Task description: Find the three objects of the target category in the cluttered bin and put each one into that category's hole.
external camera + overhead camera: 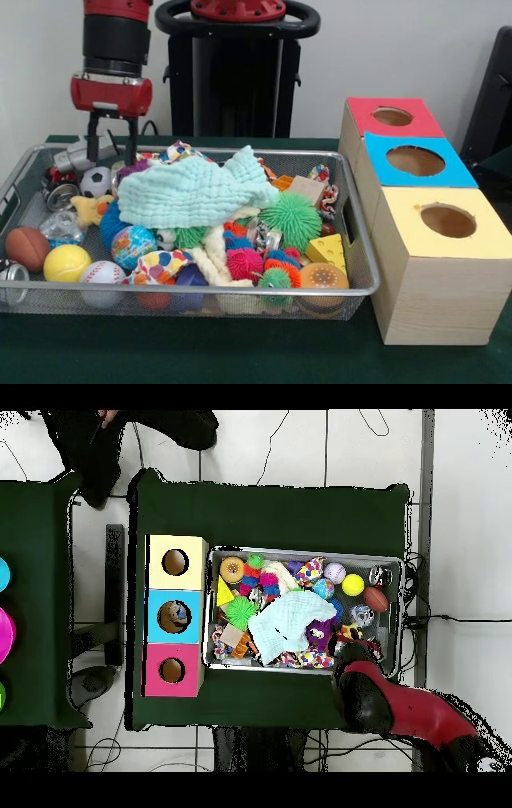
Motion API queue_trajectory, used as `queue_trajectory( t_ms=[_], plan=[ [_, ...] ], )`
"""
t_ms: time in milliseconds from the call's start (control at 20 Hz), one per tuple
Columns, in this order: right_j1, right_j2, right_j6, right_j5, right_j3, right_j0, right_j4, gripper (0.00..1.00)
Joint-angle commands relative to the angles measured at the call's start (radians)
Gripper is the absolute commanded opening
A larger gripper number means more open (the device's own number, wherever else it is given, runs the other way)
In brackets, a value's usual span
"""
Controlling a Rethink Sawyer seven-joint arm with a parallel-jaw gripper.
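The bin (356, 293), a silver wire-mesh basket heaped with toys, sits on the green desk (200, 352) with its front rim nearest the camera, and a white baseball (102, 273), a yellow tennis ball (66, 262) and an orange spiky ball (323, 278) lie just behind that rim. Three boxes stand just beside the bin, topped yellow (446, 222), blue (414, 161) and red (392, 117), each with a round hole. The gripper (112, 138) hangs over the bin's far corner, opposite the boxes, its two fingers (93, 138) held apart and empty, just above a grey can (78, 154) and beside the pale green cloth (196, 190) that covers the bin's middle.
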Motion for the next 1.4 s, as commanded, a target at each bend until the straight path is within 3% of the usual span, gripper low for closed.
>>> queue_trajectory(
  t_ms=[50,500,1050,1400],
  plan=[
    [-0.021,0.193,-0.086,0.137,-0.089,-0.09,-0.101,1.0],
    [0.082,0.29,-0.05,0.047,-0.172,-0.144,-0.237,1.0],
    [0.149,0.225,0.03,-0.117,-0.257,-0.112,-0.361,1.0],
    [0.18,0.09,0.021,-0.167,-0.337,-0.046,-0.364,1.0]
  ],
)
